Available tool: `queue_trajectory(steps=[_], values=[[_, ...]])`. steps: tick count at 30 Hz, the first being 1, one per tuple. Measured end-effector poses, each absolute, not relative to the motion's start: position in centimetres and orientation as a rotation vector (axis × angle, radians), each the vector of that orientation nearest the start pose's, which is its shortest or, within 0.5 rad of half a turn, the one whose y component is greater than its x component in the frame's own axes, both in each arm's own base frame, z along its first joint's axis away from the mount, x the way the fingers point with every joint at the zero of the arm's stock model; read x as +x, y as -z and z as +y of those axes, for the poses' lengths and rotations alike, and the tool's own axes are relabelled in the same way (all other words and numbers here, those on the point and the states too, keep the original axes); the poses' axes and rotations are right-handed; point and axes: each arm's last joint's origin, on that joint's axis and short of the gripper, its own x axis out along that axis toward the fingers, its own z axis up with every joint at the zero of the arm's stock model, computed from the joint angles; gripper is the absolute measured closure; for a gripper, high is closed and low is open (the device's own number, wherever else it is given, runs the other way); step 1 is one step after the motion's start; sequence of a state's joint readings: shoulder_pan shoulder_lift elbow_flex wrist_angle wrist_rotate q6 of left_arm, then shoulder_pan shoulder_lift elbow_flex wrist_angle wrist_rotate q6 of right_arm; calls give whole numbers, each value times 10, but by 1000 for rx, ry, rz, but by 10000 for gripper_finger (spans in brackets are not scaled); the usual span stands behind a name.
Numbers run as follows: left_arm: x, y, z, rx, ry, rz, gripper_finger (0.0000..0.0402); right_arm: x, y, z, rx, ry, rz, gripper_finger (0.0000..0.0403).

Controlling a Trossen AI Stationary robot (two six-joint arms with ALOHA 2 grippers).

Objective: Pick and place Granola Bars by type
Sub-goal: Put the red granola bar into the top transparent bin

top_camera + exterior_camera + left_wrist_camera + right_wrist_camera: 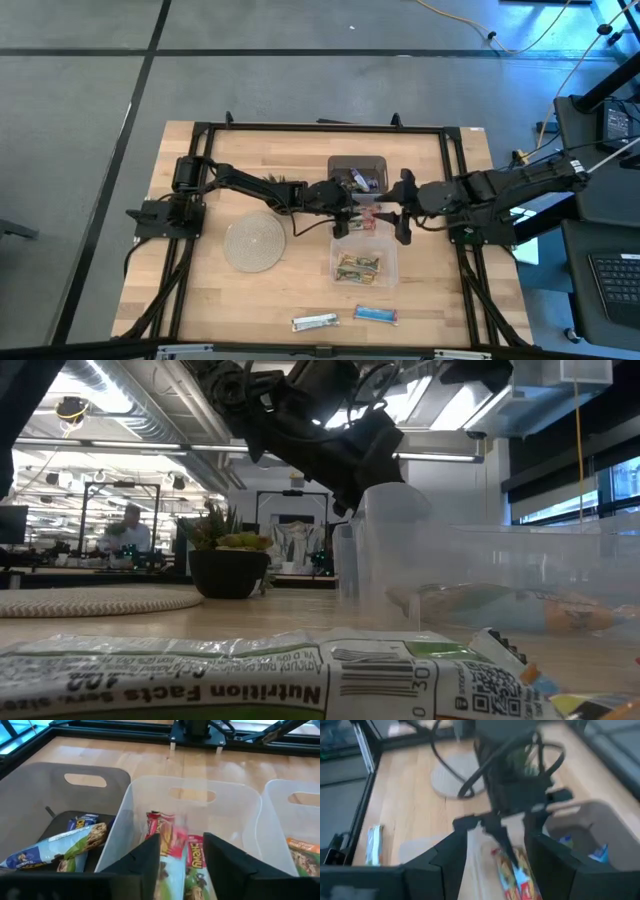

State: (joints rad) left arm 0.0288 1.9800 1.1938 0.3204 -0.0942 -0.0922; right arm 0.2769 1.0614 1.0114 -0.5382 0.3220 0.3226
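My left gripper [343,212] [182,856] hangs open over the middle clear bin [378,232] [235,805]. Red-wrapped granola bars [167,836] [512,870] lie in that bin right under its fingers. My right gripper [402,225] [497,860] is open too, just to the right over the same bin, facing the left gripper. The dark bin [357,165] [30,790] holds blue and purple bars [82,827]. The near clear bin [388,275] holds green bars [359,266]. A silver-white bar [314,321] and a blue bar [375,314] lie flat on the table near its near edge. My left gripper has one red bar's upper end [161,822] standing close beside one finger [147,857], between the open fingers. Whether the finger touches the wrapper, I cannot tell. The bar's lower part sits down in the clear bin.
A round woven mat [253,243] lies left of the bins, with a small potted plant [285,188] [228,555] beyond it under the left arm. A black frame [320,128] runs round the table. Bare wood [260,300] shows near the front edge, left of the loose bars.
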Motion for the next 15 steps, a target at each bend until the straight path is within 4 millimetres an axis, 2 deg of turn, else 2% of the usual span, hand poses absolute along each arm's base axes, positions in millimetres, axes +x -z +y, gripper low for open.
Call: queue_trajectory(steps=[7, 11, 15], values=[[426, -178, 14, -61, -121, 436, 214, 219, -339, 76, 213, 159, 776, 203], [424, -192, 14, -127, -117, 391, 210, 221, -340, 105, 216, 103, 841, 203], [420, -211, 9, -146, -51, 348, 212, 219, -331, 136, 211, 48, 898, 203]])
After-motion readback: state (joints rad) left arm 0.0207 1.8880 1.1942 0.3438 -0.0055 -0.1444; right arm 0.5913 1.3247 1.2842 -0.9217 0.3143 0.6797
